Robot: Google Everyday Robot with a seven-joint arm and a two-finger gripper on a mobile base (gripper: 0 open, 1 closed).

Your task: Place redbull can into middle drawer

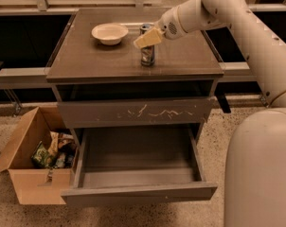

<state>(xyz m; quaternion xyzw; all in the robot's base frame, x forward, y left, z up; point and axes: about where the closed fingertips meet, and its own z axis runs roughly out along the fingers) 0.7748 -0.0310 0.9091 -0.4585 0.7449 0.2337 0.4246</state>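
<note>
The redbull can [148,56] stands upright on the brown cabinet top [95,60], right of centre. My gripper [147,38] reaches in from the upper right on the white arm [214,8] and overlaps the can's top part, in front of its rim. The middle drawer [138,193] is pulled out wide below, with a plain grey front and nothing inside [138,157]. Above it, the grey drawer front with white scratches [133,112] is shut.
A shallow cream bowl [110,33] sits on the cabinet top left of the can. An open cardboard box [24,178] with packets in it stands on the floor to the left of the drawer. My white base [261,174] fills the lower right.
</note>
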